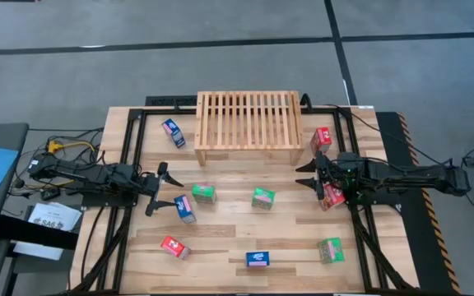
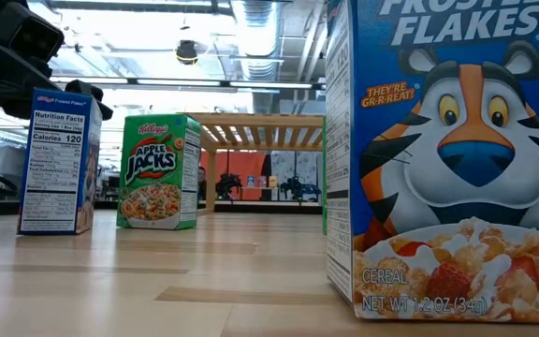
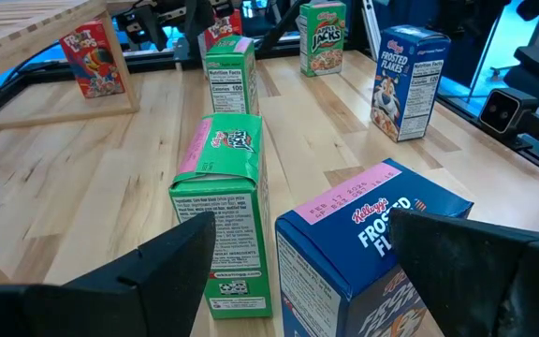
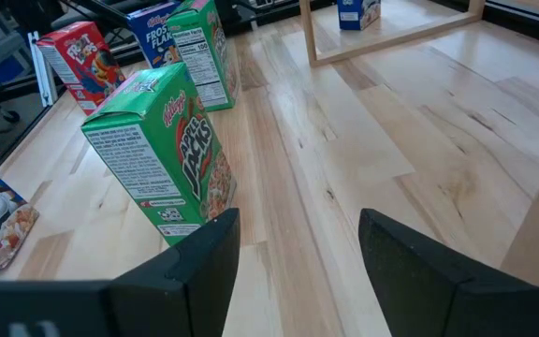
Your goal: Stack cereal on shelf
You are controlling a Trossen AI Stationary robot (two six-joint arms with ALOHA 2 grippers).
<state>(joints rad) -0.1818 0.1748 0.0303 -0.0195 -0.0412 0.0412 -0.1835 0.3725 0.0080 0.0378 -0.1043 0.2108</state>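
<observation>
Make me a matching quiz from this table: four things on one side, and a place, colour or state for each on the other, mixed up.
Column one:
1. rack
2. box just right of the rack
3. box at the middle of the near edge
4. left end effector

Column two:
A. blue
B. open
C. far side of the table, middle
D. red

Pairs: 1-C, 2-D, 3-A, 4-B
</observation>
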